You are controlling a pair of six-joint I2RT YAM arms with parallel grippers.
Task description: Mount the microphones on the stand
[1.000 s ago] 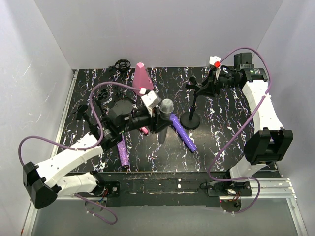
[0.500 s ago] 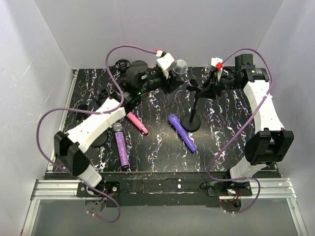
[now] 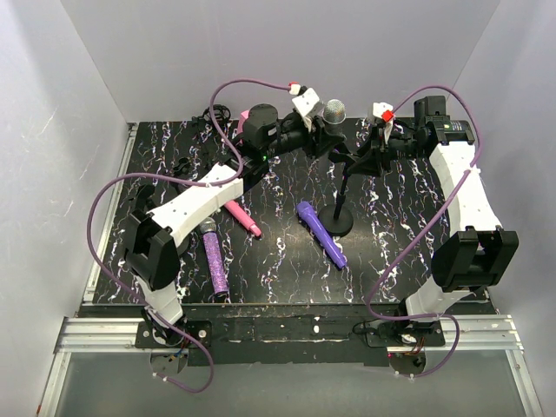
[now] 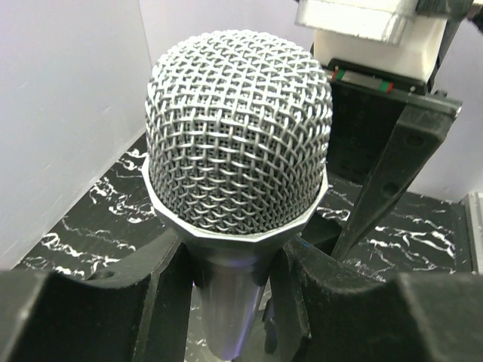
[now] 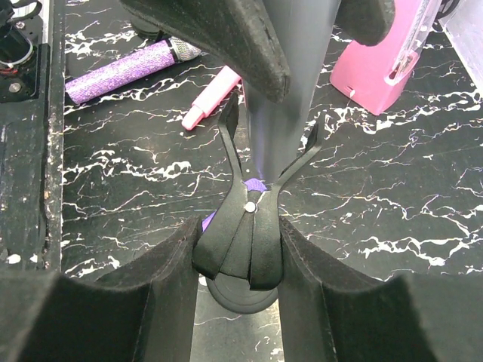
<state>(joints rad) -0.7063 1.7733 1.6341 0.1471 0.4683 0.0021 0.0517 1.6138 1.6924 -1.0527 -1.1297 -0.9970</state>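
Nearest on the bench [image 3: 391, 252] lie the glittery purple mic [image 3: 214, 265], violet mic [image 3: 323, 234] and pink mic [image 3: 242, 218] — rigid, smooth, likely light; take them mid-handle. Farther back, the right claw [image 5: 240, 234] is clamped on the stand's clip [image 5: 249, 219]. The left claw [image 4: 234, 260] is clamped on the silver-grey mic [image 4: 238, 136] — handle entering the clip's fork. No containers visible.

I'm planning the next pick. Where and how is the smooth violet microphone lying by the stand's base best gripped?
Take the violet microphone at mid-handle, straight down from above. It lies flat on the table, slanting from its head at far left to its tail at near right, so jaws set across that slant should close on the slim barrel, clear of the stand base.
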